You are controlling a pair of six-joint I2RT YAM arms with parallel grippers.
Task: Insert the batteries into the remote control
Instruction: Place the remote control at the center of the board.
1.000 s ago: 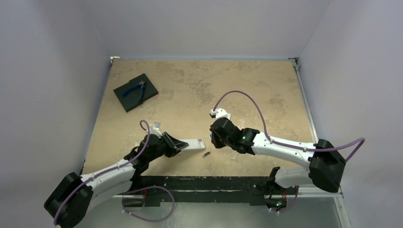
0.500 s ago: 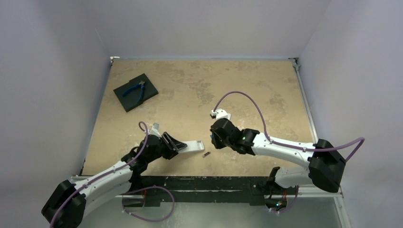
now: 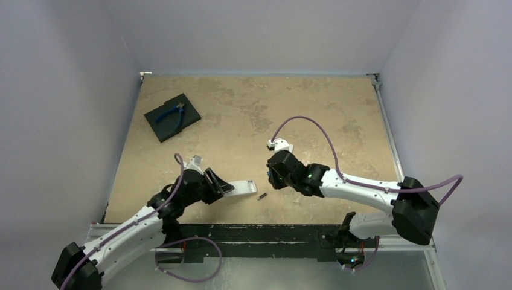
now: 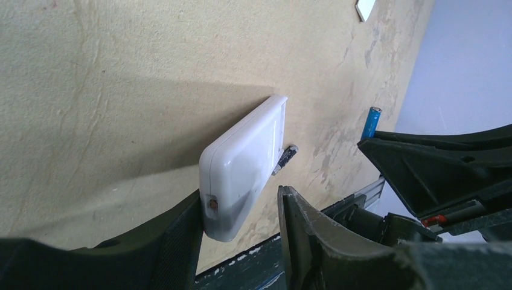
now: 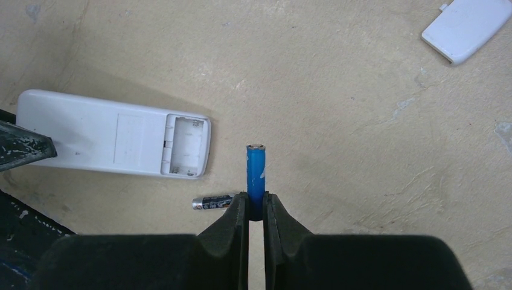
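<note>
Seen from above, the left pincer (image 3: 226, 188) stands at one end of the white remote control (image 3: 244, 186), and the dark battery (image 3: 262, 196) lies just past the remote's other end. In the left wrist view its fingers (image 4: 175, 241) are spread around that end, one touching it and one with a gap. In the right wrist view the right pincer (image 5: 256, 202) pinches the blue battery (image 5: 256, 175), with the remote's open compartment (image 5: 186, 148) just ahead and left of its tips.

A: where's the remote control (image 5: 108, 134) at?
B: tilted, left end raised, white back up, near edge, compartment at its right end open. dark battery (image 5: 212, 202) lies just beside that end; blue battery (image 5: 256, 172) pinched in right gripper (image 5: 256, 199), right of it.
</note>
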